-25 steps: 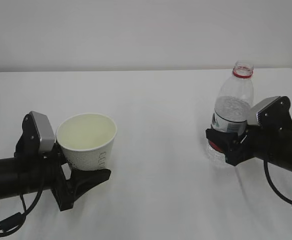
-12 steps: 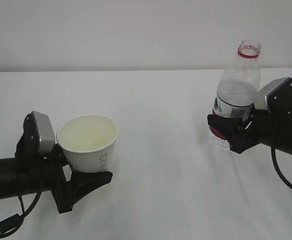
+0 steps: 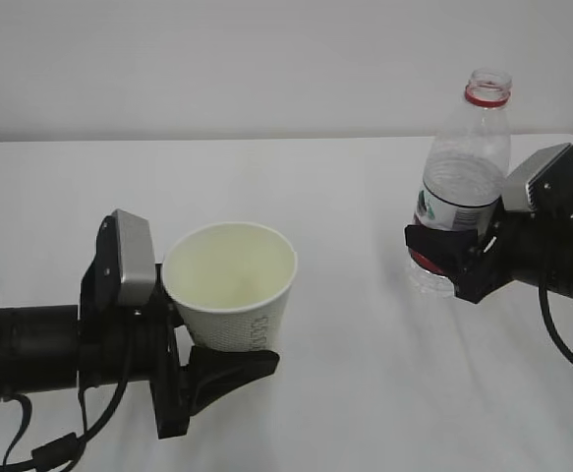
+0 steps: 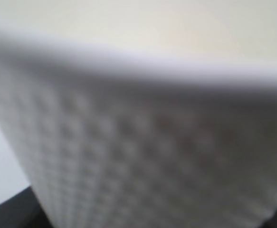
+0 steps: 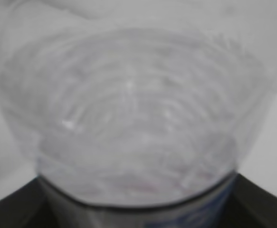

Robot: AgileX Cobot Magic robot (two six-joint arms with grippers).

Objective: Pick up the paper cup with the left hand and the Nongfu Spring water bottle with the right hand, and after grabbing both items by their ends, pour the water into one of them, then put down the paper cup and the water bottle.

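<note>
Cups counted: I see one paper cup (image 3: 231, 285), white, with a cream inside and dimpled sides.
Bottles counted: I see one Nongfu Spring water bottle (image 3: 460, 177), clear, uncapped, with a red neck ring.
Claws counted: I see two, the left hand (image 3: 202, 379) and the right hand (image 3: 451, 264).
Surface: I note one white table (image 3: 345, 216) under everything, against a pale wall.
Cup position: I find it at lower left of the exterior view, upright with the mouth open upward, its base seated between the black fingers (image 3: 229, 366) of the left hand.
Left claw state: I record it clenched around the lower end of the cup; the cup sits above the fingers and just beside the grey plate (image 3: 132, 258).
Left wrist view: I see the cup wall (image 4: 143, 156) filling the picture, blurred, with dark gripper parts at the bottom corners.
Bottle position: I find it at upper right of the exterior view, near upright, neck on top, well apart from the cup.
Right claw state: I record it grasping the bottle at the label band, low on the body; the bottle's base shows below the fingers.
Right wrist view: I see the clear ribbed body (image 5: 133, 118) close up and blurred.
Water: I cannot tell the level inside the bottle; the cup's inside looks dry.
</note>
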